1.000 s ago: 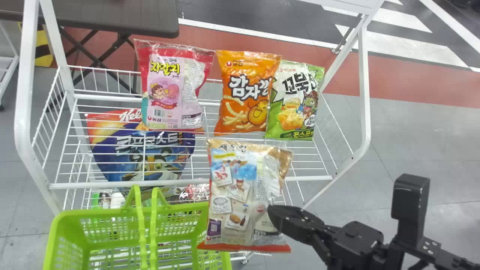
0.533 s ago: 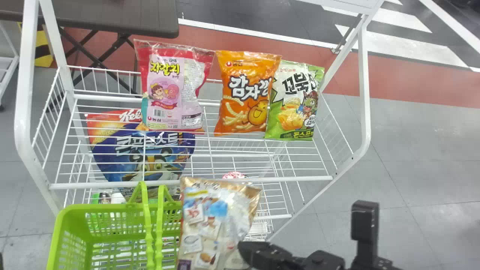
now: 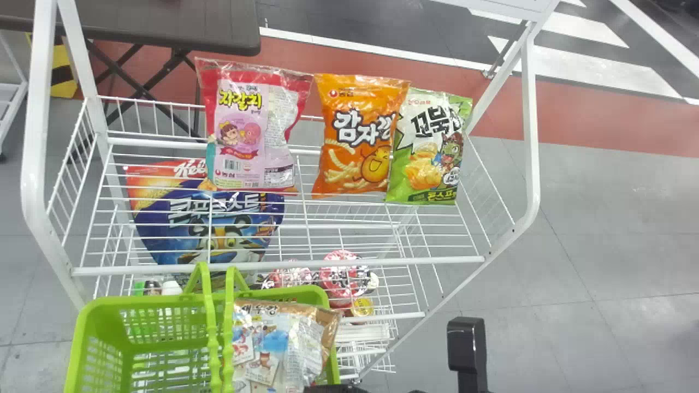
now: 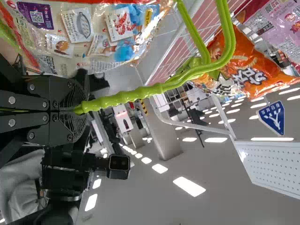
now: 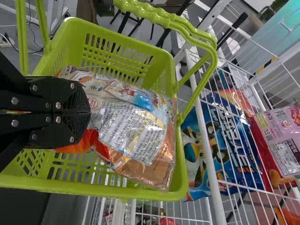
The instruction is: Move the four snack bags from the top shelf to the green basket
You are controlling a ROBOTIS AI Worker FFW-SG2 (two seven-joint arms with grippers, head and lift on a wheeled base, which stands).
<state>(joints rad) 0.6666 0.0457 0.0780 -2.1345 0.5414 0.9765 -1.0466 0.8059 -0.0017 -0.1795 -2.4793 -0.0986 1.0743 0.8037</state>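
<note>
While my left gripper (image 4: pixel 83 110) pinches handle (image 4: pixel 126 96), right gripper (image 5: pixel 89 111) pinches brown-topped snack bag (image 5: pixel 136 129) within rim of green basket (image 3: pixel 136 303), toward three o'clock; best lower straight, clear handle at bag's nine o'clock, release only once basket bears bag's weight

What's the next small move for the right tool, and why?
Probably ease the right tool open to release the held snack bag: it appears to sit inside the rim of the green basket, and the left tool grips the handle, which should steady it.
</note>
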